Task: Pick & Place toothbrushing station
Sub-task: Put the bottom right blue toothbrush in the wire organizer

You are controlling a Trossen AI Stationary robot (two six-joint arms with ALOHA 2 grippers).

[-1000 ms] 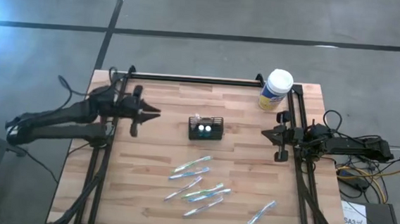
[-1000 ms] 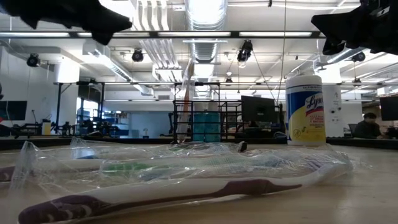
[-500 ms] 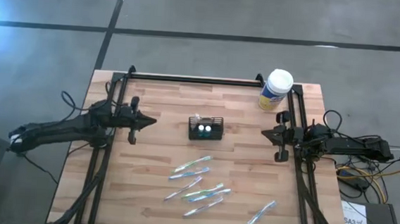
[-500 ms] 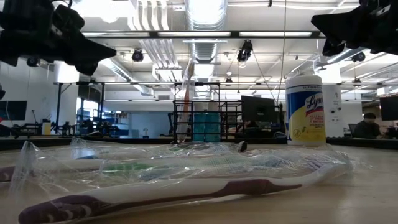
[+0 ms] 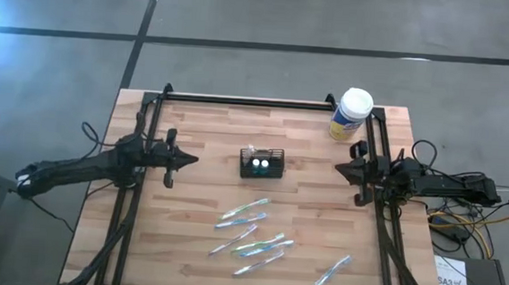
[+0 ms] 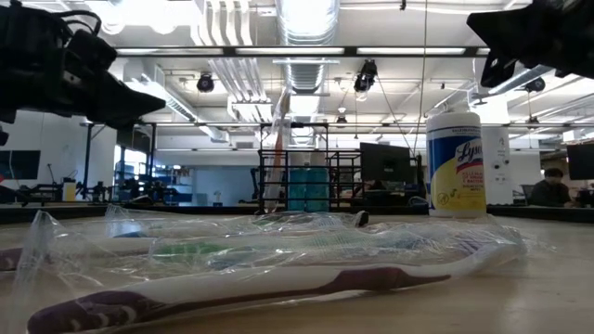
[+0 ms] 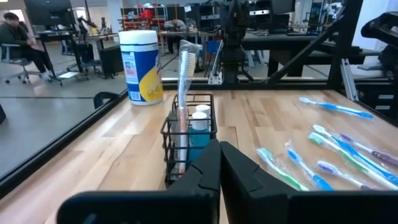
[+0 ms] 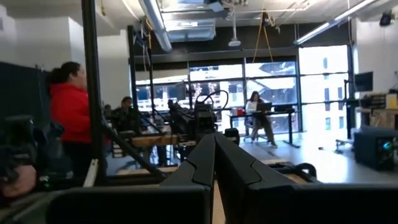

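Mid-table sits the toothbrushing station (image 5: pixel 262 164), upright, a toothbrush (image 7: pixel 183 93) standing in it; left of the station, apart from it, left gripper (image 5: pixel 190 159) with fingers pressed together, empty; right of the station, right gripper (image 5: pixel 340 170) also closed, empty

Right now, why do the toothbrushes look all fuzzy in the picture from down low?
In the low view the wrapped toothbrushes lie right against the lens, so they blur, and their clear plastic catches glare; the wipes canister farther back is sharp. In the high view the same toothbrushes look crisp and small.
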